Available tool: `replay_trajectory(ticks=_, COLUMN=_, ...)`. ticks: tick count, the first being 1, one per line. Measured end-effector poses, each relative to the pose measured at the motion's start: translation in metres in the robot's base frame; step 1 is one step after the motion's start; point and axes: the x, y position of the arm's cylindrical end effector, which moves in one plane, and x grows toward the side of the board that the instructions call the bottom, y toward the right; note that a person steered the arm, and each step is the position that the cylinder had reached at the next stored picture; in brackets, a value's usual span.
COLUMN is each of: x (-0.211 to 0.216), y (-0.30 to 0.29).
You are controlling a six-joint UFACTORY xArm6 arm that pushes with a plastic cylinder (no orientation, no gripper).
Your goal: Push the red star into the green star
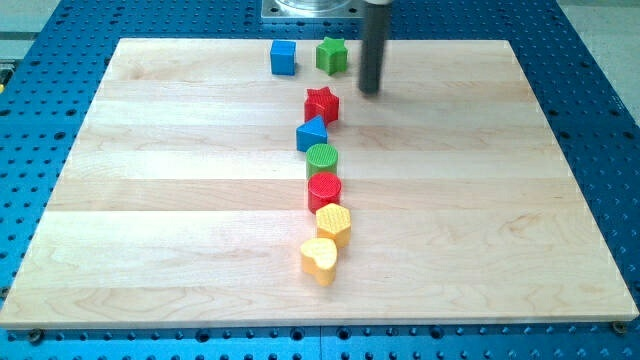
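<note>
One red star just lower-left of tool tip

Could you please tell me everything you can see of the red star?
The red star is a small, chunky, plastic-looking block with a ridged top, lying flat on the wooden board near the view's top. It heads a column of blocks; the blue triangle sits right below it, seemingly touching. My tip stands apart, to its upper right. The green star lies above it.
</note>
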Motion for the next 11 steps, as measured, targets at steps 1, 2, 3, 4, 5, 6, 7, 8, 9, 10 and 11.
replay_trajectory(ticks=1, x=0.047, y=-0.011)
replay_trajectory(ticks=2, x=0.063, y=-0.07)
replay_trajectory(ticks=3, x=0.057, y=-0.125)
replay_trajectory(ticks=4, x=0.057, y=-0.148)
replay_trajectory(ticks=5, x=0.055, y=-0.148)
replay_trajectory(ticks=6, x=0.055, y=-0.149)
replay_trajectory(ticks=7, x=0.037, y=-0.154)
replay_trajectory(ticks=8, x=0.032, y=-0.114)
replay_trajectory(ticks=9, x=0.001, y=-0.119)
replay_trajectory(ticks=10, x=-0.005, y=-0.119)
replay_trajectory(ticks=11, x=0.007, y=-0.03)
